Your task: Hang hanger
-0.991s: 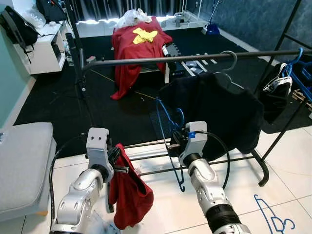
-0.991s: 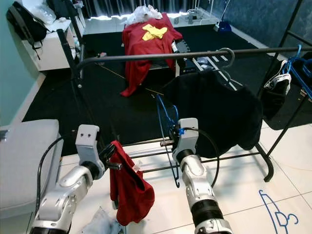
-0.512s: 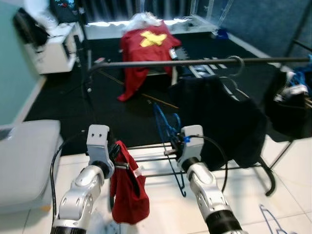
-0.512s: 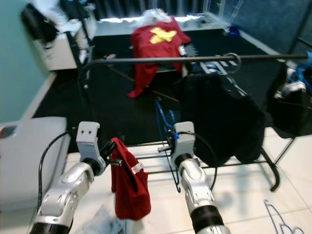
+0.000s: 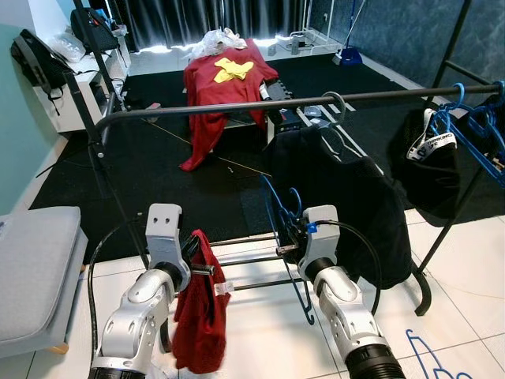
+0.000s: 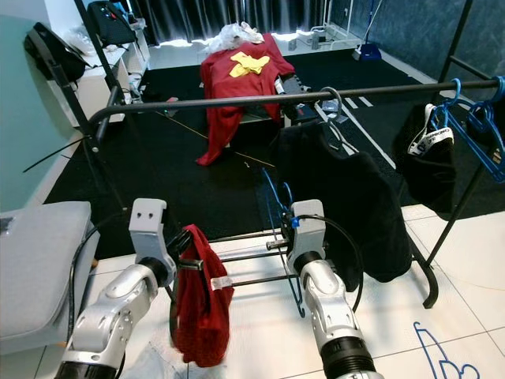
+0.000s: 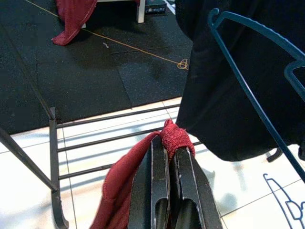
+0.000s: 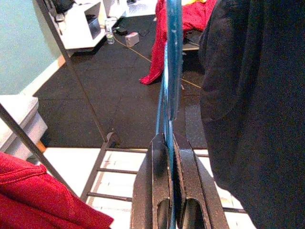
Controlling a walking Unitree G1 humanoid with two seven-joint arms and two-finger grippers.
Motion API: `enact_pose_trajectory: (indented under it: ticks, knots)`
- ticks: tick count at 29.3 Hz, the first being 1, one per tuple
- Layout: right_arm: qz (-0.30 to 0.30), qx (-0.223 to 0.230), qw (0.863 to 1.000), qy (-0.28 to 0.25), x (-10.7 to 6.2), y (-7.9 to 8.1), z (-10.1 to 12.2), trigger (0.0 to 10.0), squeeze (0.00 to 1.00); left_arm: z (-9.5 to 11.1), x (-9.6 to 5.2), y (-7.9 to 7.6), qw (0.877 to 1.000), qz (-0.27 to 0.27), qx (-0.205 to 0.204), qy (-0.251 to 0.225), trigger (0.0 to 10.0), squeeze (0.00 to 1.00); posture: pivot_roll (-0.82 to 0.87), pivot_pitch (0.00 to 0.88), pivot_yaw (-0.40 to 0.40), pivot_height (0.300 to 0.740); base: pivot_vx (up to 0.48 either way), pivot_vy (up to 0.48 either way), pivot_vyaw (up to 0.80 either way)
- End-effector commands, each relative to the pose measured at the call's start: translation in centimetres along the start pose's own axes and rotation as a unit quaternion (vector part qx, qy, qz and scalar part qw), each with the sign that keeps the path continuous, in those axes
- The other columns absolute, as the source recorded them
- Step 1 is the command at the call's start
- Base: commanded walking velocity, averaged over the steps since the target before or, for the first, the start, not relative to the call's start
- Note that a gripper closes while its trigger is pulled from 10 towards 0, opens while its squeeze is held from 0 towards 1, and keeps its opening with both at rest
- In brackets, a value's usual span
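Observation:
My right gripper (image 5: 289, 231) is shut on a blue plastic hanger (image 5: 282, 217), held upright in front of the clothes rack; its blue bar runs between the fingers (image 8: 167, 157) in the right wrist view. My left gripper (image 5: 195, 254) is shut on a red garment (image 5: 199, 316) that hangs limp below it; the cloth bunches at the fingertips (image 7: 175, 141) in the left wrist view. The rack's black rail (image 5: 260, 105) crosses above and beyond both grippers. A black shirt (image 5: 347, 197) hangs on the rail by a dark hanger hook (image 5: 338, 100).
Blue hangers (image 5: 473, 126) and a dark garment (image 5: 442, 162) hang at the rail's right end. Another blue hanger (image 5: 430, 359) lies on the white tiles at right. A grey cushioned seat (image 5: 35, 268) is at left. A red cloth (image 5: 221, 87) drapes furniture on the black mat.
The head camera has shifted and the view has steadied, showing more of the rack's right end. Both grippers keep their holds, and the hanger sits at much the same height below the rail.

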State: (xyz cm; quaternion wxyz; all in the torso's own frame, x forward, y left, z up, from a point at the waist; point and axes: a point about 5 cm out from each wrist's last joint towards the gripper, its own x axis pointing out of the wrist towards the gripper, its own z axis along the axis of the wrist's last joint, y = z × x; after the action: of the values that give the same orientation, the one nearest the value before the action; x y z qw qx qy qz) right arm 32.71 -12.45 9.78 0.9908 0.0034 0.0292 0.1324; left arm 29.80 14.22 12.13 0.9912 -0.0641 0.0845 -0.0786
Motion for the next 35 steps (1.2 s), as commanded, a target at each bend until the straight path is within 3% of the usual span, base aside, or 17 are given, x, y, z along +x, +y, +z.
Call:
enact_pose_trajectory:
  ticks: [1,5,15,22,35]
  knots:
    - [-0.001,-0.005,0.999,-0.032,0.4,-0.1,1.5,10.0,0.00,0.9,0.1,-0.1,1.000,-0.002,0.007,-0.018,10.0,0.00,0.07,0.050,0.041,0.740,0.000,0.000,0.00]
    - [0.009,-0.038,0.996,-0.077,0.9,-0.8,4.3,10.0,0.00,1.7,0.2,-0.4,0.999,-0.016,0.017,-0.042,10.0,0.00,0.07,0.059,0.044,0.740,0.000,0.000,0.00]
    - [0.037,-0.059,0.992,-0.103,1.6,-1.1,7.4,10.0,0.00,2.4,0.2,-0.7,0.998,-0.021,0.012,-0.063,10.0,0.00,0.06,0.065,0.033,0.740,0.074,0.000,0.00]
    - [0.044,-0.071,0.991,-0.100,1.7,-0.7,7.7,10.0,0.00,2.7,0.2,-0.7,0.998,-0.020,0.007,-0.066,10.0,0.00,0.06,0.067,0.028,0.740,0.276,0.000,0.55]
    - [0.035,-0.083,0.991,-0.101,1.4,-1.2,8.3,10.0,0.00,2.7,0.1,-1.1,0.997,-0.037,-0.002,-0.071,10.0,0.00,0.06,0.064,0.026,0.740,0.239,0.000,0.00]
